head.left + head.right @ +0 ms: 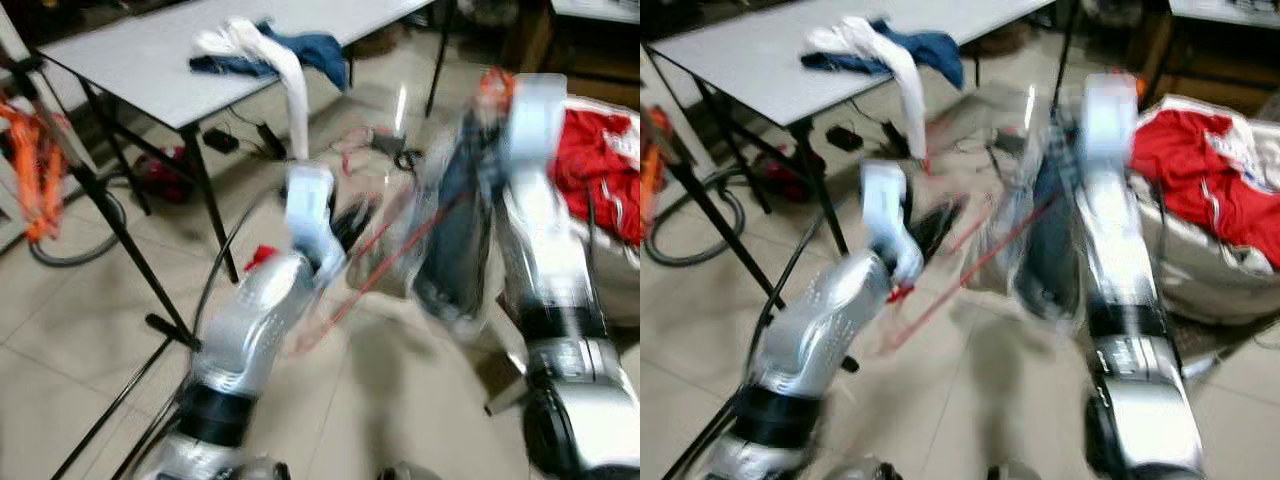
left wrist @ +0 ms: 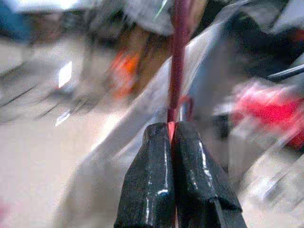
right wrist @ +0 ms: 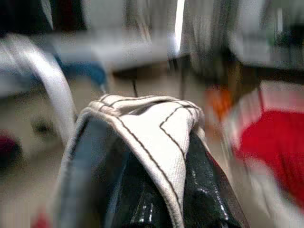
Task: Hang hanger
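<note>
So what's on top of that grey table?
On the grey table lies a heap of clothes: a blue garment and a white one that droops over the edge. Whatever is under the heap is covered, and the picture is blurry.

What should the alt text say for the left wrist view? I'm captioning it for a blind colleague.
Two black fingers of the left gripper are pressed together on a thin red hanger that runs away from the camera. Behind it, a pale garment and something red are blurred.
</note>
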### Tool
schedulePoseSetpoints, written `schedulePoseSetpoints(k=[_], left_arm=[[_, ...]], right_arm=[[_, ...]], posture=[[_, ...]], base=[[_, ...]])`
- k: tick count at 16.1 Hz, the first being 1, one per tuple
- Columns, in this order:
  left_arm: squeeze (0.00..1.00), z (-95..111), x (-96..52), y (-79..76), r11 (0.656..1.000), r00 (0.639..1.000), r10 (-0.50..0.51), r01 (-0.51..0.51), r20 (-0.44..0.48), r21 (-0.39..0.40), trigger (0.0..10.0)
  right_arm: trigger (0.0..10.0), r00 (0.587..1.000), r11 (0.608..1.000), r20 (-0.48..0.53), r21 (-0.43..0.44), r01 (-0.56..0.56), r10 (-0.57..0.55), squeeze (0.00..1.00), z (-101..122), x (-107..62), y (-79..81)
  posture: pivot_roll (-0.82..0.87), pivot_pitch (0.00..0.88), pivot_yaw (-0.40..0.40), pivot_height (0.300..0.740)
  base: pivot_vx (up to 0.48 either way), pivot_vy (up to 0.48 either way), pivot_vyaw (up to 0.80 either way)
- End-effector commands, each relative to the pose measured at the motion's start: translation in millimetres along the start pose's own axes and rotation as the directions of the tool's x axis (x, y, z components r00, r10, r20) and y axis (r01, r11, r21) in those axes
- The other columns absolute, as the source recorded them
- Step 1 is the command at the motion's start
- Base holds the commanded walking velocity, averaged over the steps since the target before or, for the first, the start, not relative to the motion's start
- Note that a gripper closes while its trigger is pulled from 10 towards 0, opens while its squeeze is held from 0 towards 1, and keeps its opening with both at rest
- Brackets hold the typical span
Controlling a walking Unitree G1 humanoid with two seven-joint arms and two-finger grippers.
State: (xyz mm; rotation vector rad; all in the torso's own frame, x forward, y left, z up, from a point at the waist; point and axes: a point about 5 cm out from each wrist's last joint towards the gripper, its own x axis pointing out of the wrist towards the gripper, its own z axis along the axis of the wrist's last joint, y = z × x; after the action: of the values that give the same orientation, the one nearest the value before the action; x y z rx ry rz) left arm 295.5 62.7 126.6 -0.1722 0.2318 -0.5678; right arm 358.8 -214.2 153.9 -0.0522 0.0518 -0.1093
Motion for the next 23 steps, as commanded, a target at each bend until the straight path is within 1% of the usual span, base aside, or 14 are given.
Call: schedulePoseSetpoints(k=[1,3,5,6,8,9,11,13,14,15,16,17,20,23], left_arm=[[0.0,-7,1.0,3.5,0.999,0.999,0.025,-0.024,-0.044,0.024,10.0],[0.0,-27,-1.5,9.3,1.0,0.993,0.022,-0.02,-0.119,0.024,10.0],[0.0,-46,-2.4,16.9,0.999,0.983,0.037,-0.03,-0.177,0.042,10.0],[0.0,-69,-4.6,29.3,0.998,0.97,0.057,-0.048,-0.236,0.044,10.0],[0.0,-94,-8.8,43.8,0.995,0.946,0.094,-0.083,-0.311,0.048,10.0],[0.0,-113,-14.2,54.5,0.99,0.915,0.144,-0.132,-0.377,0.058,10.0],[0.0,-141,-26.4,62.6,0.982,0.856,0.19,-0.174,-0.481,0.079,10.0],[0.0,-161,-39.2,67.8,0.968,0.805,0.243,-0.24,-0.541,0.077,10.0],[0.0,-183,-57.8,70.4,0.942,0.729,0.298,-0.331,-0.617,0.064,10.0],[0.0,-194,-68.6,71.4,0.915,0.675,0.336,-0.401,-0.656,0.056,10.0],[0.0,-199,-73.0,71.4,0.905,0.649,0.353,-0.419,-0.673,0.071,10.0],[0.0,-202,-74.1,68.3,0.904,0.638,0.346,-0.422,-0.688,0.063,10.0],[0.0,-205,-66.5,53.8,0.911,0.657,0.309,-0.412,-0.687,0.015,10.0],[0.0,-207,-68.9,54.3,0.906,0.647,0.331,-0.422,-0.687,0.04,10.0]], right_arm=[[0.0,0.999,1.0,-0.029,0.023,0.015,-0.014,0.0,-9,-1.9,-5.7],[0.0,0.999,0.998,-0.043,-0.053,0.03,-0.032,0.0,-32,-8.4,-12.1],[0.0,0.995,0.998,-0.103,-0.063,-0.003,-0.004,0.0,-58,-15.7,-7.5],[0.0,0.981,0.999,-0.194,-0.028,-0.024,0.018,0.0,-86,-24.7,-3.0],[0.0,0.954,0.998,-0.296,0.033,-0.044,0.052,0.0,-113,-34.6,3.0],[0.0,0.918,0.996,-0.387,0.052,-0.066,0.082,0.0,-133,-44.0,9.0],[0.0,0.847,0.987,-0.508,0.099,-0.123,0.157,0.0,-161,-62.8,21.0],[0.0,0.812,0.991,-0.569,0.093,-0.098,0.134,0.0,-176,-74.9,19.7],[0.0,0.769,0.991,-0.631,0.13,-0.027,0.104,0.0,-191,-89.1,17.0],[0.0,0.743,0.987,-0.664,0.161,0.032,0.084,0.0,-200,-98.8,14.2],[0.0,0.736,0.98,-0.672,0.189,0.062,0.083,0.0,-204,-103.4,13.3],[0.0,0.721,0.971,-0.685,0.226,0.073,0.105,0.0,-209,-109.2,15.1],[0.0,0.714,0.971,-0.69,0.231,0.064,0.117,0.0,-213,-114.9,16.8],[0.0,0.704,0.972,-0.701,0.226,0.066,0.115,0.0,-216,-119.2,16.5]], posture=[[-0.11,0.0,0.052,0.74],[-0.12,0.0,0.062,0.74],[-0.12,0.0,0.066,0.74],[-0.12,0.0,0.075,0.74],[-0.12,0.0,0.081,0.74],[-0.12,0.0,0.083,0.74],[-0.12,0.0,0.085,0.74],[-0.1,0.0,0.072,0.74],[-0.1,0.0,0.071,0.74],[-0.09,0.0,0.068,0.74],[-0.09,0.0,0.068,0.74],[-0.08,0.0,0.069,0.74],[-0.09,0.0,0.078,0.74],[-0.08,0.0,0.081,0.74]], base=[[0.0,0.0,0.0],[0.0,0.0,0.0],[0.0,0.0,0.0],[0.0,0.0,0.0],[0.0,0.0,0.0],[0.0,0.0,0.0],[0.0,0.0,0.0],[0.0,0.0,0.0],[0.0,0.0,0.0],[0.0,0.0,0.0],[0.0,0.0,0.0],[0.0,0.0,0.0],[0.0,0.0,0.0],[0.0,0.0,0.0]])
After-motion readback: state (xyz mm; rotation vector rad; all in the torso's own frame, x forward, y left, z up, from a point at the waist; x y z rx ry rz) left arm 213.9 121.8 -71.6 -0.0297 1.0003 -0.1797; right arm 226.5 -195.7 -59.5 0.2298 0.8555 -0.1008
